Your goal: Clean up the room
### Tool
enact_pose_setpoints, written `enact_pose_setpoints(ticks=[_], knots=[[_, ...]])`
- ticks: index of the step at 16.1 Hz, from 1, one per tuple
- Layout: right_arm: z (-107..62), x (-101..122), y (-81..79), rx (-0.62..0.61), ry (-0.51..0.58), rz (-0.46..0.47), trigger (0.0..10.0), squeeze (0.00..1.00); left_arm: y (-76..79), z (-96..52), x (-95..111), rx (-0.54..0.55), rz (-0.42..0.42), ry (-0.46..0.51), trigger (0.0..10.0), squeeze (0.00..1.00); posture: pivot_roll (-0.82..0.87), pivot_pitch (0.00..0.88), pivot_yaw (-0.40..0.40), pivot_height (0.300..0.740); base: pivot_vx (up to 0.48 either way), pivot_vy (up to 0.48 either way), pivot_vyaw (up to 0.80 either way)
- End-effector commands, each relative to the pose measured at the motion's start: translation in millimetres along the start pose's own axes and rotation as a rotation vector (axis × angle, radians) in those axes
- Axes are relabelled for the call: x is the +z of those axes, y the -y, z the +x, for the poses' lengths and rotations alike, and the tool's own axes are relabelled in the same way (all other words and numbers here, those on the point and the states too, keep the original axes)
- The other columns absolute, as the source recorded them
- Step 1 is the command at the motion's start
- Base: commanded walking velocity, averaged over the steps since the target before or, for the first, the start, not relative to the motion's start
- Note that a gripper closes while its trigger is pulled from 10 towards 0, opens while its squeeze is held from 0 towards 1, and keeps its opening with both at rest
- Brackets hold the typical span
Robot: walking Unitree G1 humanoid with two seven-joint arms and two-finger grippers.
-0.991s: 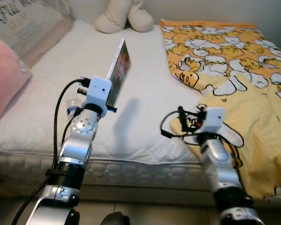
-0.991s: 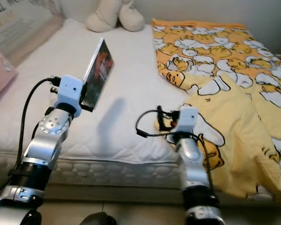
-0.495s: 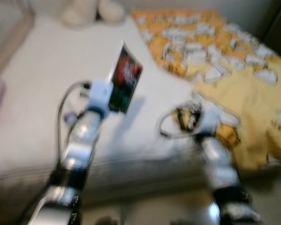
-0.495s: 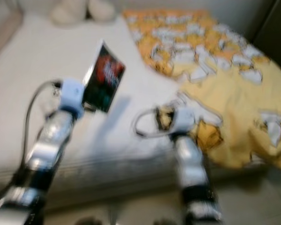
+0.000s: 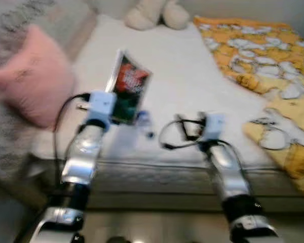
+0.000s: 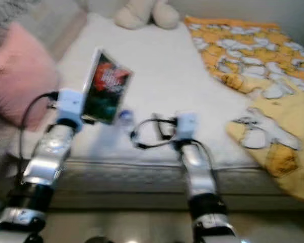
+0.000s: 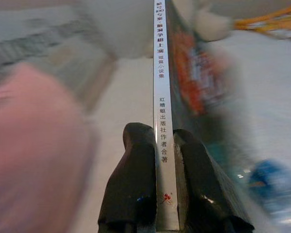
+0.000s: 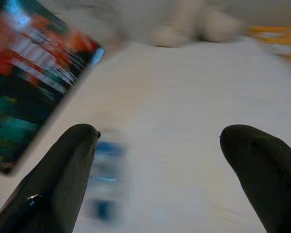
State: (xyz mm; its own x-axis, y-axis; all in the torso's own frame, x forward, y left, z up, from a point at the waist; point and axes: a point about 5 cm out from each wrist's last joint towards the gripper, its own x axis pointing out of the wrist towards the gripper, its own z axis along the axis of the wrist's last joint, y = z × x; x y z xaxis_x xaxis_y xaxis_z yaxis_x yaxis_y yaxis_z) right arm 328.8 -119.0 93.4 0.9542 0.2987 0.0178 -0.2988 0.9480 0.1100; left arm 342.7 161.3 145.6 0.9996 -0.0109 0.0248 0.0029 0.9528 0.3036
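- Frames blurred, bed [image 5: 192, 76] used as landmark: white mattress seen from its near edge.
- Left claw [image 7: 157, 145] clenched on a book [image 5: 127, 87], one black finger [image 7: 133, 179] on each side of the white spine; spine carries printed characters.
- Book held upright and a bit tilted, above the near-left part of the bed, not touching the mattress; cover dark with red and green print.
- Right claw [image 8: 160, 160] released, fingers [image 8: 63, 179] spread wide, nothing between them; it hovers over the near edge of the bed, around the middle, pointing level forward over the mattress.
- Plastic bottle [image 5: 143, 120] with blue label lying on the bed just below and beside the held book, between the two arms; blurred, detail unclear.
- Pink pillow [image 5: 38, 86] on the left side of the bed, near the held book but apart from it.
- Cream plush toy [image 5: 154, 14] at the far end of the bed, against the wall.
- Yellow-orange blanket [image 5: 263, 55] with a white cartoon pattern covers the right side of the bed and hangs over its near right edge.
- Grey fuzzy fabric [image 5: 20, 20] on the far left of the bed, behind the pillow; can't tell what it is.
- Black cables loop by both wrists.
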Motion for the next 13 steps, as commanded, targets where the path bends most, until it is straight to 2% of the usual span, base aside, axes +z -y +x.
enact_pose_setpoints(ticks=[1, 3, 5, 8, 13], knots=[[-2.3, -0.3, 12.0, -0.023, -0.010, -0.013, 10.0, 0.69, -1.6, 3.0, 15.9, 0.035, -0.002, 0.066, 10.0, 0.00, 0.05, 0.000, -0.027, 0.740, 0.000, 0.480, 0.46], [-0.6, -0.2, 11.2, -0.014, -0.016, -0.027, 10.0, 0.68, -6.0, 2.3, 13.6, 0.073, -0.014, 0.055, 10.0, 0.00, 0.06, 0.000, -0.038, 0.740, 0.000, 0.133, 0.44], [0.8, -0.2, 11.9, -0.017, -0.020, -0.025, 10.0, 0.65, -8.1, 1.7, 11.6, 0.084, -0.036, 0.046, 10.0, 0.00, 0.06, 0.000, -0.044, 0.740, 0.000, 0.000, 0.00], [-0.5, -2.0, 10.5, -0.003, -0.024, -0.030, 10.0, 0.65, -2.9, 1.2, 9.5, 0.032, -0.073, 0.044, 10.0, 0.00, 0.06, 0.000, -0.046, 0.740, 0.000, 0.000, 0.00], [-4.9, -7.0, 7.7, 0.003, -0.030, -0.028, 10.0, 0.65, -0.8, -0.4, 9.3, 0.022, -0.083, 0.049, 10.0, 0.00, 0.05, 0.000, -0.048, 0.740, 0.467, 0.000, 0.00]])
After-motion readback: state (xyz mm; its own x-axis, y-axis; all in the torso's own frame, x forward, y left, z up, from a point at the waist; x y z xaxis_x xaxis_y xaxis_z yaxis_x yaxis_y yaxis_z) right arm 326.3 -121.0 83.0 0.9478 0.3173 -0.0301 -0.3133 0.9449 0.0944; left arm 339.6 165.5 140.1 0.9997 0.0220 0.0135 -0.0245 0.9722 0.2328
